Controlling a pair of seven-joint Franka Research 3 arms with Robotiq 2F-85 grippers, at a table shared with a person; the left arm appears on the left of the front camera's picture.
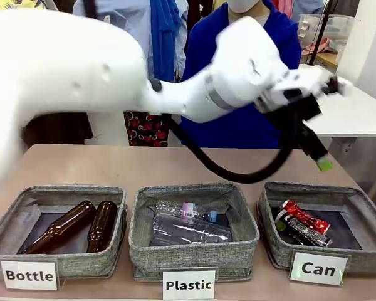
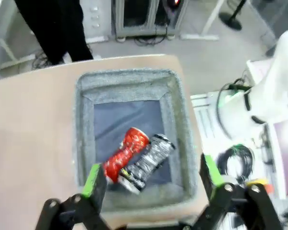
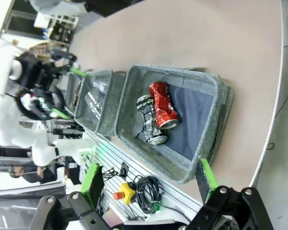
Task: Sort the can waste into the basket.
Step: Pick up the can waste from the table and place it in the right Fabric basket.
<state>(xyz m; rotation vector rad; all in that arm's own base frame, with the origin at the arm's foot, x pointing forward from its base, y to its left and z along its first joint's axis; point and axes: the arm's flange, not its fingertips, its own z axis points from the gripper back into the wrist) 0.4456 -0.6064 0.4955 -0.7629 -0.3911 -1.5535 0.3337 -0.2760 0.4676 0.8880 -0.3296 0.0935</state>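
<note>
The grey "Can" basket (image 1: 357, 199) stands at the table's right end. Inside it the shiny red can (image 1: 307, 217) and the black can (image 1: 302, 231) lie side by side, touching. My left arm reaches across the table, and its gripper (image 1: 320, 157) hangs above that basket, blurred. In the left wrist view the left gripper (image 2: 152, 176) is open and holds nothing, high over the red can (image 2: 126, 153), the black can (image 2: 150, 157) and the basket (image 2: 129, 79). My right gripper (image 3: 150, 176) is open too, well above the basket (image 3: 134, 98), the red can (image 3: 163, 104) and the black can (image 3: 149, 120).
A "Plastic" basket (image 1: 194, 246) with clear plastic bottles (image 1: 183, 221) stands in the middle. A "Bottle" basket (image 1: 9, 229) with two brown glass bottles (image 1: 81, 226) is at the left. A person in blue (image 1: 244, 125) stands at the far side. Bare tabletop (image 1: 113, 166) lies behind the baskets.
</note>
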